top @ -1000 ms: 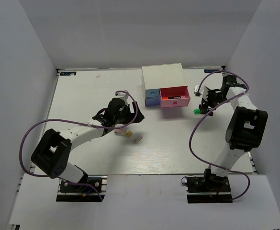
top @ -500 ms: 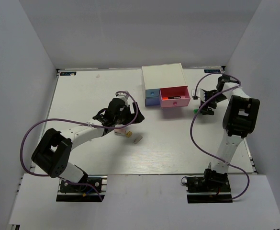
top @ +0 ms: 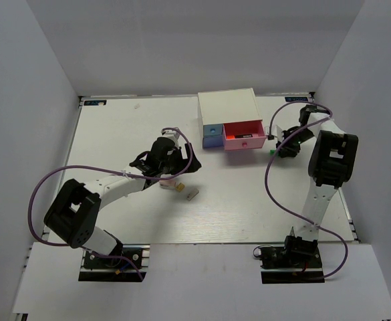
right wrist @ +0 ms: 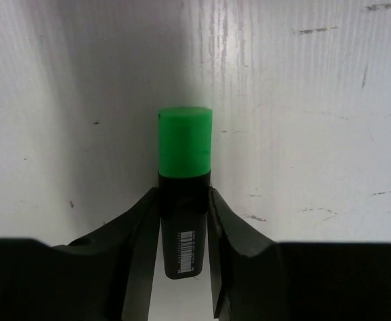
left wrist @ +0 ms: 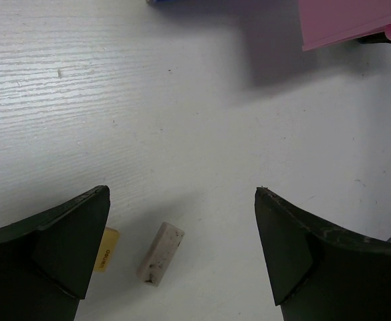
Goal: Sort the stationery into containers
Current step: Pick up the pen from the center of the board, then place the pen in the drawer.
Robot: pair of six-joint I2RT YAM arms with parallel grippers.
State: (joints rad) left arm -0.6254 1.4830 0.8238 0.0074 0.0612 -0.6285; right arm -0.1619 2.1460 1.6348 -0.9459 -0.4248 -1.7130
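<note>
Evidently the right gripper (right wrist: pixel 184 195) has its two fingers pressed against the black body of a green-capped highlighter (right wrist: pixel 185 157), one on each side just below the cap, so it is closed on the pen; the cap points away from the wrist, and a barcode label shows on the body between the fingers. From above, the highlighter (top: pixel 273 153) is low over the white table (top: pixel 115 134) just right of the pulled-out pink drawer (top: pixel 244 138); whether it has left the surface cannot be told.

The pen is judged light and rigid, with a smooth plastic shell that could slip or swing in a narrow grip; a hold on the body near its middle, as here, should keep it level, while the cap is the poorer place to pinch because it may pull off.

The left gripper (left wrist: pixel 182 194) stands wide open and holds nothing; it hangs over a tan eraser (left wrist: pixel 105 249) and a pale eraser (left wrist: pixel 160 253) lying close together but apart on the table. These look tiny, light and rubbery, so they should grip well; each is best taken across its short width, one at a time.

The light blue drawer (top: pixel 212 136) sits beside the pink one at the front of the white cabinet (top: pixel 227 105).
</note>
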